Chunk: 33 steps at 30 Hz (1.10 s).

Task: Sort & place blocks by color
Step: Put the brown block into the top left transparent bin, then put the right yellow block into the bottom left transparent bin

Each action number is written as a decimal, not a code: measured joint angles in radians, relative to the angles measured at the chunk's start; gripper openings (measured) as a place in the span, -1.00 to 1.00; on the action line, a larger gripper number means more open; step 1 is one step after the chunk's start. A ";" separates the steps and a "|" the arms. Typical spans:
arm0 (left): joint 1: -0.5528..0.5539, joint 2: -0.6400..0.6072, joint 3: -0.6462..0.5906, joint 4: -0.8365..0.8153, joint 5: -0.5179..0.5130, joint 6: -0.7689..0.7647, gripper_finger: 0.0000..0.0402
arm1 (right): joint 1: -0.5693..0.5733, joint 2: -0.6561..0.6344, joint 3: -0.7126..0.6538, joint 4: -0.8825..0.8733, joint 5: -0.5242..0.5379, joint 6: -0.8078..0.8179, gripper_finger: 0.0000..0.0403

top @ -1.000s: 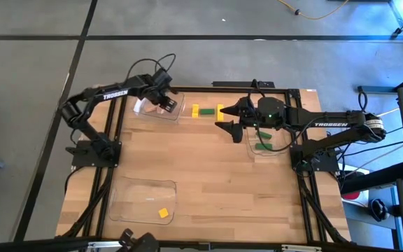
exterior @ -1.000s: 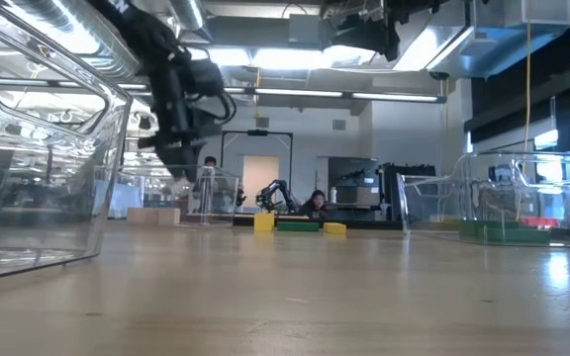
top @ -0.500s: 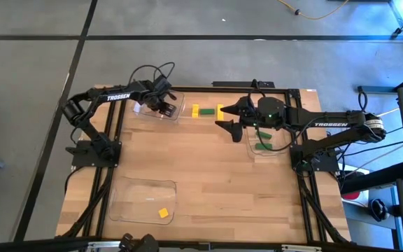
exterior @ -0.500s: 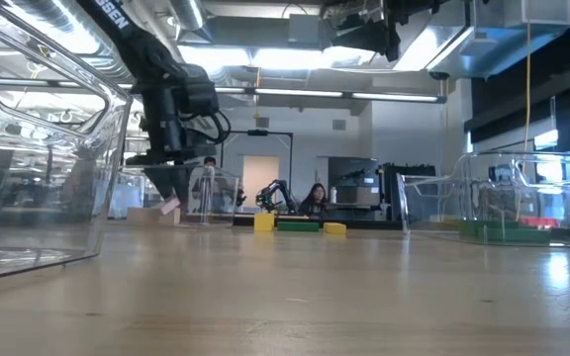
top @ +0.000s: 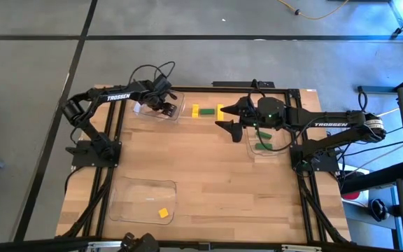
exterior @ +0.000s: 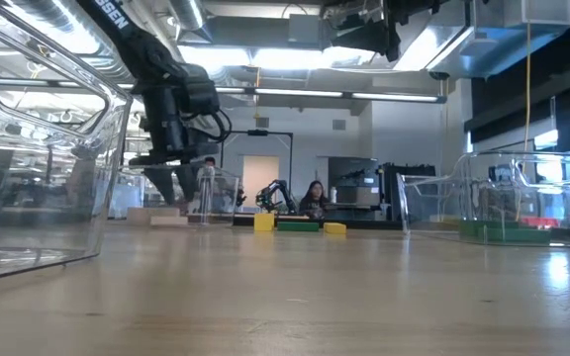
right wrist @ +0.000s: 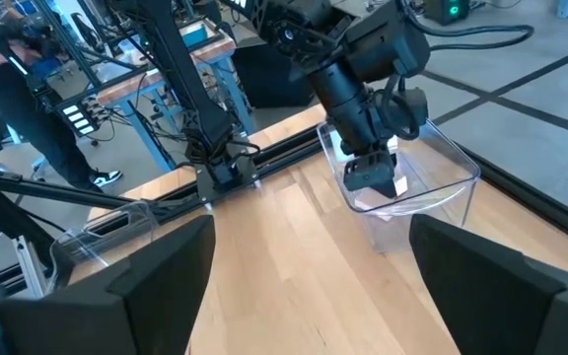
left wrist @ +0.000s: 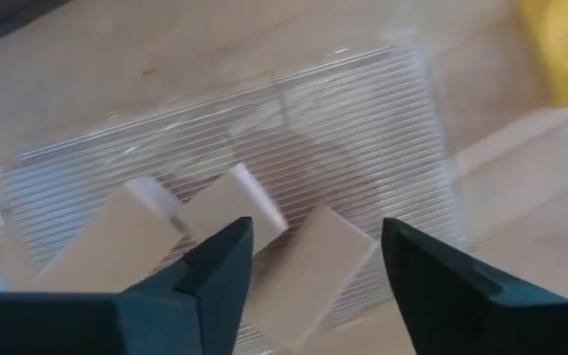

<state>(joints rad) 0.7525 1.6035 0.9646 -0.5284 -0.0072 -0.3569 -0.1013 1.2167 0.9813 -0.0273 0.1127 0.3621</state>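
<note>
Tan blocks (left wrist: pixel 304 271) lying loose in the clear tray (top: pixel 172 112) at the counter's far left corner, left pincer (left wrist: pixel 309 266) spread wide and empty just above, liable to nudge the pile or clip the tray wall when lifting.

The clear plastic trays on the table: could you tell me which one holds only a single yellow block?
The clear plastic tray at the near left edge: one small yellow wooden block lies in it. The far-left tray holds tan blocks, the right tray green ones.
</note>
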 joint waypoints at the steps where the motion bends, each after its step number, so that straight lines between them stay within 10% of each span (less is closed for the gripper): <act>1: 0.000 0.000 0.000 0.008 0.017 0.000 0.11 | 0.000 0.000 0.000 0.000 0.000 0.000 0.69; 10: 0.000 -0.032 0.146 0.002 0.147 0.036 0.19 | 0.000 0.000 0.000 -0.002 0.000 0.000 0.69; 19: -0.125 -0.341 0.153 0.140 0.158 0.088 0.19 | 0.000 0.000 0.000 -0.005 0.000 0.000 0.69; 33: -0.510 -0.793 -0.360 0.914 0.127 0.001 0.19 | 0.000 0.000 0.000 -0.005 -0.009 0.000 0.69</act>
<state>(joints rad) 0.2425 0.8104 0.6044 0.3858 0.1197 -0.3560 -0.1017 1.2171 0.9813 -0.0319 0.1040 0.3618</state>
